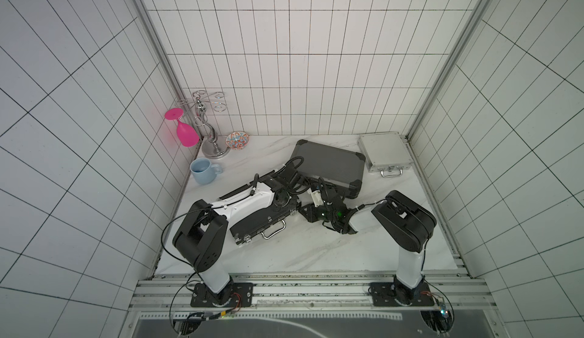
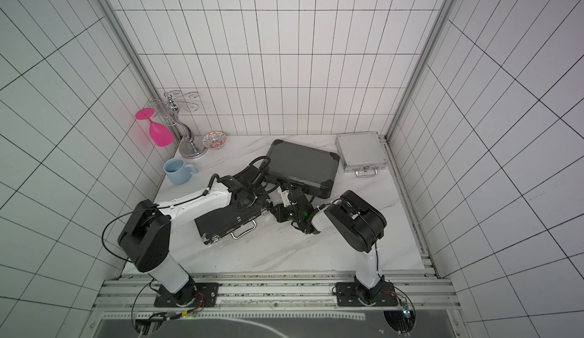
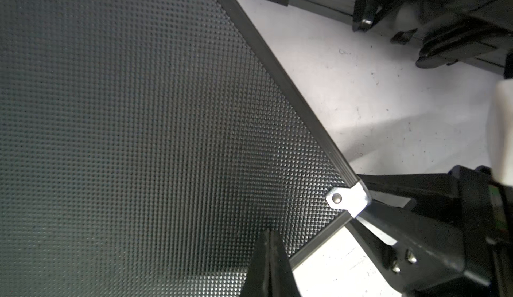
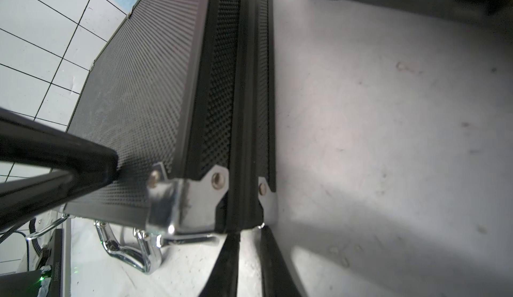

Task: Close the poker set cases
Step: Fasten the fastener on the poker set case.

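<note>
On tabletop [image 1: 316,257], white marble, three cases. Grey case [image 1: 328,162] at upper centre, lid down. Black case [image 1: 252,224] just left of centre, flat, partly hidden under left arm [image 1: 246,200]. Long axis from lower left to upper right of frame in both top views, handle [image 1: 273,234] side facing lower edge. Silver case [image 1: 384,151] in upper right corner, lid down, well apart from both hands.

Pose of left arm: stretched lengthwise over black case, forearm low, nearly level. Pose of right arm [image 1: 404,219]: folded, elbow high, wrist low at tabletop level, pointing toward frame left at the case's right end.

Key relation: black case directly left of right hand [image 4: 249,243] in top views, chrome corner [image 4: 191,206] of its right end meeting the fingertips. Same corner right beside left hand [image 3: 270,243]. Both hands at that one corner, left from above, right from the end, neither clearly nearer.

Left hand clenched, empty, tips pressed onto dimpled lid [image 3: 138,129] just beside the corner. Right hand narrowly parted, only bare tabletop between the fingers, tips touching the corner's low edge about seam level. No clear grip on anything.

Seam [image 4: 244,115] looking shut along the visible side. Latches [image 1: 242,240] too small to read.

Judged: last case about closed. Next probably pressing the lid home or snapping latches on the handle side, toward lower edge of frame. Risk: case sliding on smooth marble under a sideways push.
</note>
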You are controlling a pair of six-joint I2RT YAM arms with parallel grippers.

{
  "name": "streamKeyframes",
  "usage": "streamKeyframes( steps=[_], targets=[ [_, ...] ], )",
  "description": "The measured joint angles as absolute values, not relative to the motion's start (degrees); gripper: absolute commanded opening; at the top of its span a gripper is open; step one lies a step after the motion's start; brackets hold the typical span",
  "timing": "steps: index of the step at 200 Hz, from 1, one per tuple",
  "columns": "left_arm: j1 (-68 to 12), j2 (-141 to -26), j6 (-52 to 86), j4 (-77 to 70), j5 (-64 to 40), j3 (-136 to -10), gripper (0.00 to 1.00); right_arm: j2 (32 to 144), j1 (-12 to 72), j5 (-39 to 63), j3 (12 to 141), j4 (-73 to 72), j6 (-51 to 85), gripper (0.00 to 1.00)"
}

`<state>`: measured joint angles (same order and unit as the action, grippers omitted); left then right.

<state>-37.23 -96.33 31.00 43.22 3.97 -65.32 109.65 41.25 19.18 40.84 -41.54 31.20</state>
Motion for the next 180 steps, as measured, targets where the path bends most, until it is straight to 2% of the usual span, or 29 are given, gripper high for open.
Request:
streamKeyframes(
  steps=[71,180],
  targets=[
    [-36.6,-95.7,30.5,41.7,2.7,-64.1,0.0,108.5,41.7,19.2,35.6,-48.1,30.3,0.19],
    [-36.1,-94.5,30.4,39.5,1.6,-62.2,0.0,112.1,44.7,19.6,36.4,-53.3,31.7,0.15]
  ],
)
